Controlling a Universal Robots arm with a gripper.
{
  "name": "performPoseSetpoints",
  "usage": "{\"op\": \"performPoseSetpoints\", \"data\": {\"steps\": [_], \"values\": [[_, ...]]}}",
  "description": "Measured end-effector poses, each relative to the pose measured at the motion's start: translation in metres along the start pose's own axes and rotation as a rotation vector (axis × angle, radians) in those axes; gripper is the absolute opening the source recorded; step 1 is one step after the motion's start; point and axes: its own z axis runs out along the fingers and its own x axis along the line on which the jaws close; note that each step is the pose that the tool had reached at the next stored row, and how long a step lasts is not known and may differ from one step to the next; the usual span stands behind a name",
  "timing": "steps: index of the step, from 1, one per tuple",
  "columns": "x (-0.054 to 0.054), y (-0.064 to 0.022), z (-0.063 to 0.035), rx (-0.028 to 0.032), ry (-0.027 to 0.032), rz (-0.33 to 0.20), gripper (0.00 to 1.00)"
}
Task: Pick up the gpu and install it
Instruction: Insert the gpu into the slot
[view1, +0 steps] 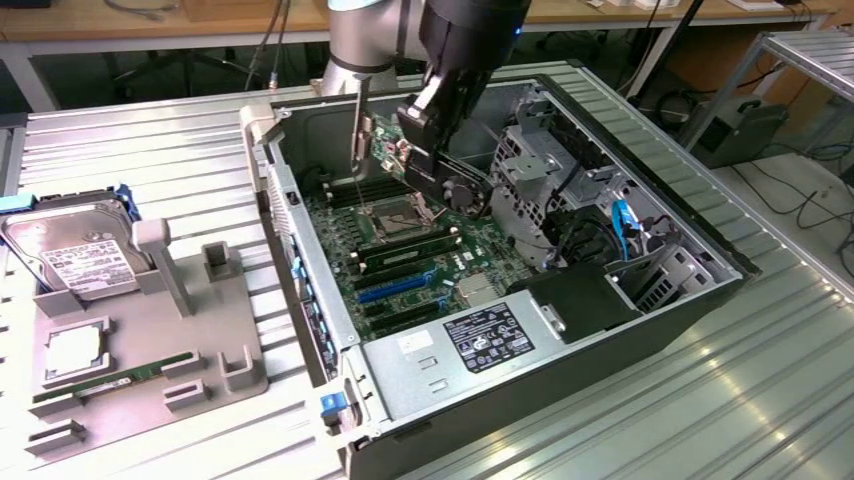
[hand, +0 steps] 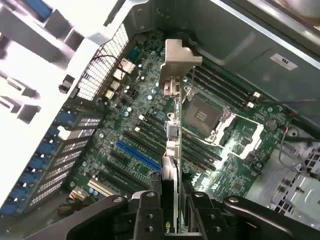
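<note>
A ribbed grey metal tabletop (view1: 134, 150) catches pale glare along its near edge at the exterior view's right, a long wooden bench (view1: 80, 25) with cables (view1: 274, 45) hanging below runs behind its far edge, and a metal rack (view1: 807, 50) stands beside a dark box (view1: 741, 130).

Robotics lab or test workshop, indoors. What shows it:
- Universal Robots arm (view1: 358, 40) rising behind ribbed metal table (view1: 747, 400).
- Open desktop computer case (view1: 601, 390) lying on side on table, motherboard (view1: 400, 265) exposed.
- Gripper (hand: 171, 192) clamped on gpu (hand: 172, 145), card edge-on above board.
- Grey parts fixture (view1: 200, 350) beside case, with hard drive (view1: 74, 250) and memory stick (view1: 100, 385) in moulded holders.
- Wooden workbench (view1: 134, 25) behind, cables (view1: 274, 45) hanging below it.
- Metal frame rack (view1: 814, 50) and dark equipment box (view1: 741, 130) on floor at exterior view's right.
</note>
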Motion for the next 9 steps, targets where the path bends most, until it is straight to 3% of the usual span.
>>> {"op": "performPoseSetpoints", "data": {"steps": [9], "values": [[0.0, -0.0002, 0.0019, -0.0008, 0.0129, -0.196, 0.26]]}}
